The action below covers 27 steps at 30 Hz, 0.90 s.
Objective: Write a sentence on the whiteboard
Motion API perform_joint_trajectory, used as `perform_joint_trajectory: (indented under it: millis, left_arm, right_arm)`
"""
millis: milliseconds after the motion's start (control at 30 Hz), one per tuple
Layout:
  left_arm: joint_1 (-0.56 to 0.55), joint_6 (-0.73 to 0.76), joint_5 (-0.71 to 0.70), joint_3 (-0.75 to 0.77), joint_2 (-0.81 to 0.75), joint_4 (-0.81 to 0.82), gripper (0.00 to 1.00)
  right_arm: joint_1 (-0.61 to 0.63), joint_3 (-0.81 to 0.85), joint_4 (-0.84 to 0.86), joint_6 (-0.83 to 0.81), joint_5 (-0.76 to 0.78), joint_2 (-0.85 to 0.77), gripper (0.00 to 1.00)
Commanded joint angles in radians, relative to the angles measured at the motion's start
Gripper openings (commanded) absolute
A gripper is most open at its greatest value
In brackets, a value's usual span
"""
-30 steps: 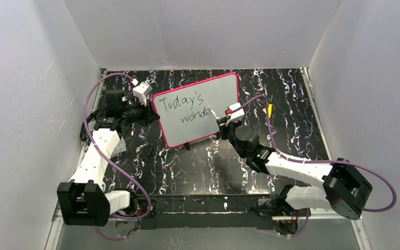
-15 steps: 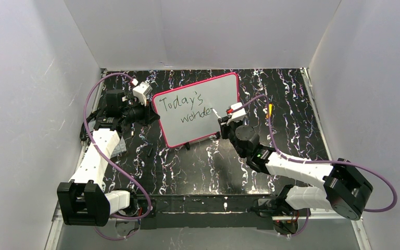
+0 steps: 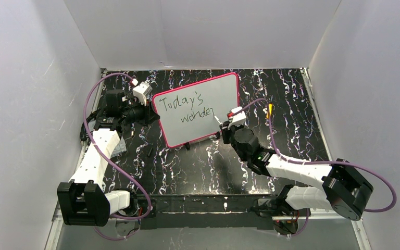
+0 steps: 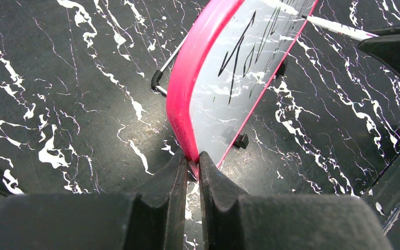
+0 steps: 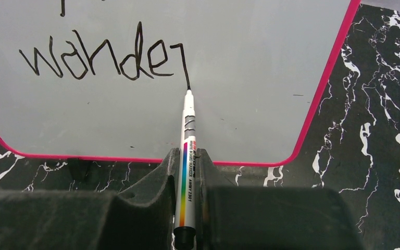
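A rectangular grey-white whiteboard with a thin pink-red frame [image 3: 224,96] is seen propped at a tilt on the far middle of the black white-veined bench [image 3: 198,166], and it is pinched by its left edge: the left jaws are closed narrowly on the pink frame. The black handwritten sentence [image 5: 104,60] is only partly laid down, with "Today's" above and "wonder" below. A slim white whiteboard marker with a rainbow-striped label [image 5: 188,125] is clamped between the right jaws, its long axis running straight out from them toward the board, and its tip appears to be pressed to the surface at the foot of the last downstroke. Bare board is left to the right of the tip, up to the frame's rounded corner, so the remaining letters would likely be carried that way by the right arm, the only one with the pen. The space looks tight; the frame could be overrun. A small yellow object [image 3: 269,109] is lying just beyond the board's right edge, and a small black piece [image 3: 150,151] is lying near the front, neither in the stroke's path.
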Motion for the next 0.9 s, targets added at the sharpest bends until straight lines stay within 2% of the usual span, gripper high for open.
perform_joint_trajectory:
  millis: [0, 400, 867]
  left_arm:
    - [-0.007, 0.008, 0.012, 0.013, 0.001, -0.052, 0.0]
    - [-0.007, 0.007, 0.014, 0.014, 0.002, -0.052, 0.0]
    - [-0.007, 0.007, 0.014, 0.015, 0.0, -0.052, 0.0]
  right_arm:
    - [-0.009, 0.009, 0.003, 0.013, 0.014, -0.014, 0.01]
    - [-0.009, 0.094, 0.006, -0.049, 0.02, -0.013, 0.01]
    - [-0.009, 0.101, 0.046, -0.071, 0.035, -0.015, 0.01]
